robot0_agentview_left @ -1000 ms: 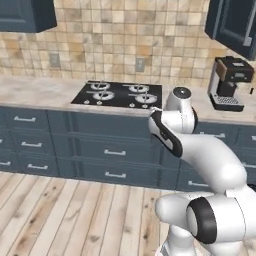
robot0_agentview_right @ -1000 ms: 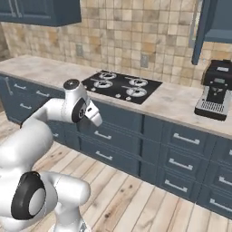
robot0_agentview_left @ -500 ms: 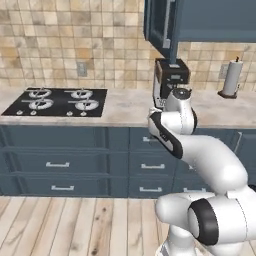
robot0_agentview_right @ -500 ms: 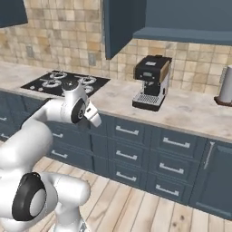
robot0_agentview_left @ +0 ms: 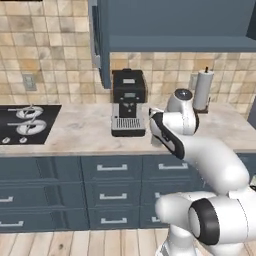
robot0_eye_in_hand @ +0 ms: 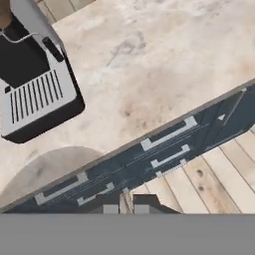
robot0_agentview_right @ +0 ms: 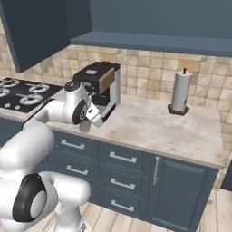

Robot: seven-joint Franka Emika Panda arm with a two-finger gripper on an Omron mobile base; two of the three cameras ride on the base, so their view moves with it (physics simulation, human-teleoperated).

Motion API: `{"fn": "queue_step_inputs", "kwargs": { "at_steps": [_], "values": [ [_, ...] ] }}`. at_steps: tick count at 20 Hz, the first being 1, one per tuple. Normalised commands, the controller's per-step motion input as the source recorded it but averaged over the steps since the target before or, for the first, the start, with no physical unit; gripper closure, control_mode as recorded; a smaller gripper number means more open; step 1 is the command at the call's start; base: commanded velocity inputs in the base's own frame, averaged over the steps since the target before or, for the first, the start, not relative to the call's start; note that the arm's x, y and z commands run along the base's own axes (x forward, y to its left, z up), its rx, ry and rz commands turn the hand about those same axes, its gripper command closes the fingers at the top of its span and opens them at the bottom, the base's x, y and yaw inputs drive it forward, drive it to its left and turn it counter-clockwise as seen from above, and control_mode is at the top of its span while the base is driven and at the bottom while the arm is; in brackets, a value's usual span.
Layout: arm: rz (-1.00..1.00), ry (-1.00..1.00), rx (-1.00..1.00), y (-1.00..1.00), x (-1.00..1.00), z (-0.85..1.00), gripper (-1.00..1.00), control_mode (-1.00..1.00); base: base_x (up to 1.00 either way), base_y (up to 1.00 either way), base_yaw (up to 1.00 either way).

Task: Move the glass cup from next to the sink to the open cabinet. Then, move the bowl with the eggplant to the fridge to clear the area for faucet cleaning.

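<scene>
My gripper [robot0_eye_in_hand: 126,206] hangs over the front edge of the counter, its fingertips [robot0_eye_in_hand: 110,207] close together. A faint see-through rounded shape, the glass cup [robot0_eye_in_hand: 55,167], spreads from them to the left, so the gripper looks shut on the cup's wall. From the right base the glass cup [robot0_agentview_right: 84,127] shows as a small grey form under the hand [robot0_agentview_right: 88,113], just left of the coffee machine's base. The open cabinet [robot0_agentview_left: 175,42] is overhead, its door [robot0_agentview_left: 100,50] swung out; from the right its shelf [robot0_agentview_right: 149,43] runs above the counter.
A black coffee machine [robot0_agentview_left: 128,102] stands on the beige counter [robot0_agentview_right: 154,124] beside my hand. A paper towel roll [robot0_agentview_right: 180,90] is at the back right. The stove [robot0_agentview_left: 25,122] lies to the left. Blue drawers [robot0_eye_in_hand: 164,149] run below the counter edge.
The whole picture has slid left as the base drove right along the counter: the stove moved off to the left, the coffee machine, paper towel and open cabinet came in. Arm pose unchanged.
</scene>
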Motion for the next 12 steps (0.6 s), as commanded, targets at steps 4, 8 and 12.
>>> {"fn": "queue_step_inputs", "kwargs": {
  "at_steps": [4, 8, 12],
  "values": [
    [0.0, 0.0, 0.0, 0.0, 0.0, 0.0, 1.0, 1.0, 0.82, -0.49, -0.05],
    [0.0, 0.0, 0.0, 0.0, 0.0, 0.0, 1.0, 1.0, 0.62, -0.27, -0.08],
    [-0.04, -0.03, 0.0, -0.04, 0.0, 0.23, 1.0, -1.0, 0.19, -0.15, -0.1]
  ]
}}
